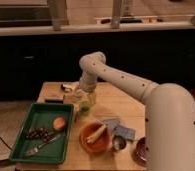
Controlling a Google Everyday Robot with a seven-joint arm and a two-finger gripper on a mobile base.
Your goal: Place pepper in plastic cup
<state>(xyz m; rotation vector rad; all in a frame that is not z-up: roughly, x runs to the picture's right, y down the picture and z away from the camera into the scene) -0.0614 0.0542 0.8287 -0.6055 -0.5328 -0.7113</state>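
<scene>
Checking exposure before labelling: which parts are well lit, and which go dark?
Camera view: warm light on the table and green tray; the background behind the table is almost black; the gripper, at the plastic cup by the tray's far right corner, is lit.

**Pepper and plastic cup: state at the counter**

Plastic cup (77,101): clear, see-through tumbler, upright on the wooden counter (122,102), just beside the far right corner of the green tray (21,134) and behind the orange bowl (86,143). Walls transparent; the counter's tone shows through.

Pepper (84,107): small, yellow-green, narrower than the cup. It sits low in the cup's outline and shows through the clear wall. Inside the cup or just behind it: cannot tell. Orientation not readable.

Gripper (85,91): directly over the cup's mouth, pointing down, at or within the rim. Contact with the pepper is not discernible.
</scene>
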